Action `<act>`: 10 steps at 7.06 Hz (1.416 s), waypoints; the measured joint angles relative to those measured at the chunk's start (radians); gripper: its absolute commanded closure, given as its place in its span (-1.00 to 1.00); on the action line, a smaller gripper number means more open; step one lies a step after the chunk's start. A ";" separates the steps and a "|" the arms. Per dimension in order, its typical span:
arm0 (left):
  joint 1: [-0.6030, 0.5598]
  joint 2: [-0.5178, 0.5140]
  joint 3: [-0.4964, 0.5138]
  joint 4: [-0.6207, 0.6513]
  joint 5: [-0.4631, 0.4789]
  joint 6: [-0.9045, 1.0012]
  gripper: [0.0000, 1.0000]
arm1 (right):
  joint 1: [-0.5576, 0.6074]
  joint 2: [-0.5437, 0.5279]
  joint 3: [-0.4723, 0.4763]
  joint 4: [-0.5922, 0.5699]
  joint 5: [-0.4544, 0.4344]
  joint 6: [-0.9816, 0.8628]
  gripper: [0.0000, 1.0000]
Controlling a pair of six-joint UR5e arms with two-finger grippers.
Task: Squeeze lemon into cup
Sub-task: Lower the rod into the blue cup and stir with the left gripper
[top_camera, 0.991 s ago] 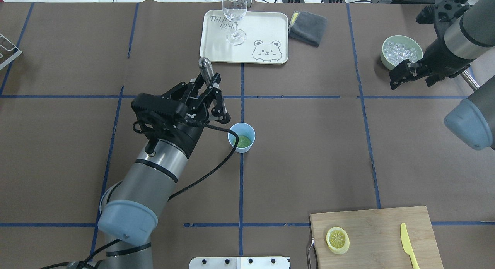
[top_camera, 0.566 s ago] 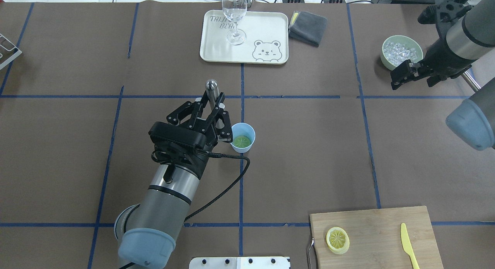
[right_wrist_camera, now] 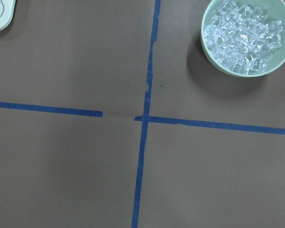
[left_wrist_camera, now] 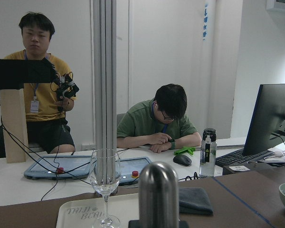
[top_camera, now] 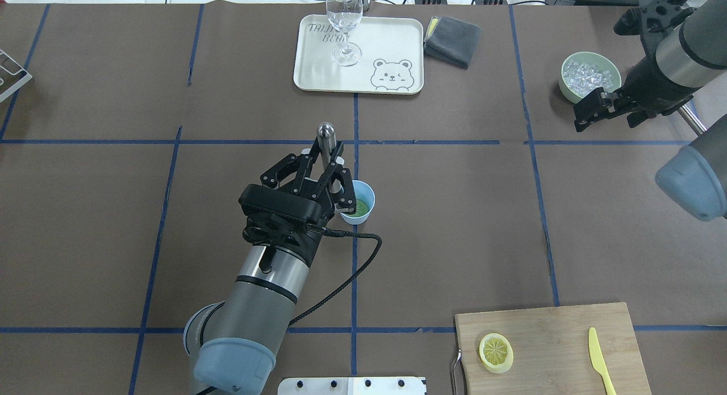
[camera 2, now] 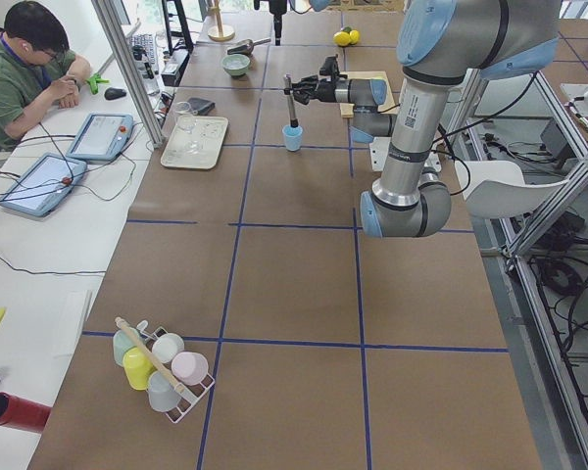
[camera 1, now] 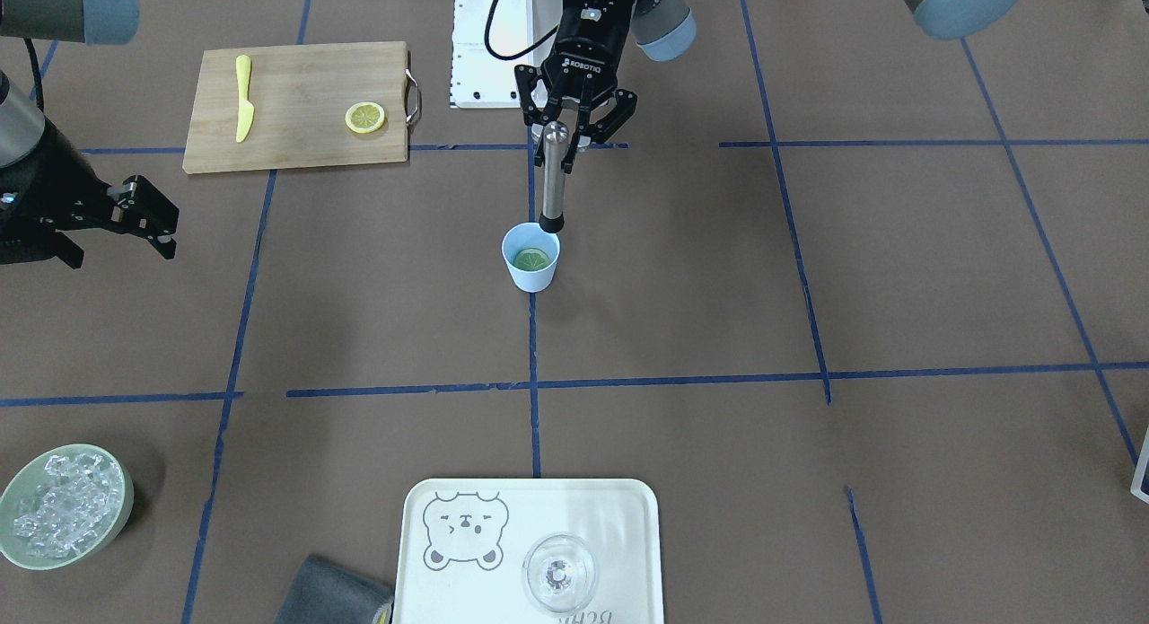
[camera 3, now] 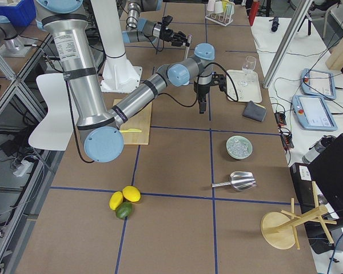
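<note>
The desk (top_camera: pixel 454 213) carries a brown cover divided by blue tape lines.

- Far edge, centre: a cream tray (top_camera: pixel 397 42) with a bear print. A clear wine glass (top_camera: pixel 344 14) stands upright on the tray, at the end away from the bear.
- Just beside the tray: a folded grey cloth (top_camera: pixel 452 41).
- Far right: a pale green bowl (top_camera: pixel 564 83) filled with ice cubes (top_camera: pixel 590 74).
- Near right: a wooden cutting board (top_camera: pixel 551 338). A yellow plastic knife (top_camera: pixel 600 361) lies flat on it.
- Near the desk centre: a steel muddler (camera 1: pixel 554 180) with a black tip is held upright in the left gripper.
- Right end: a metal scoop (camera 3: pixel 237 181), and well apart from it, two yellow fruits and one green fruit (camera 3: pixel 124 201) touching in a cluster.
- Left end: a wire rack (camera 2: pixel 162 367) holding pastel cups.
</note>
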 measured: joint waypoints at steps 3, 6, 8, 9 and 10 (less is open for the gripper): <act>-0.002 -0.026 0.018 -0.003 -0.028 0.001 1.00 | -0.001 0.001 0.001 0.000 0.000 0.000 -1.00; -0.005 -0.037 0.063 -0.004 -0.033 0.001 1.00 | 0.000 0.001 0.001 0.000 0.000 0.000 -1.00; -0.005 -0.050 0.103 -0.016 -0.033 0.001 1.00 | 0.000 0.001 0.002 0.000 0.000 0.000 -1.00; -0.004 -0.053 0.127 -0.036 -0.033 0.000 1.00 | 0.001 0.000 0.003 0.000 0.000 0.000 -1.00; -0.005 -0.054 0.143 -0.051 -0.033 0.000 1.00 | 0.001 0.000 0.003 0.000 0.000 0.000 -1.00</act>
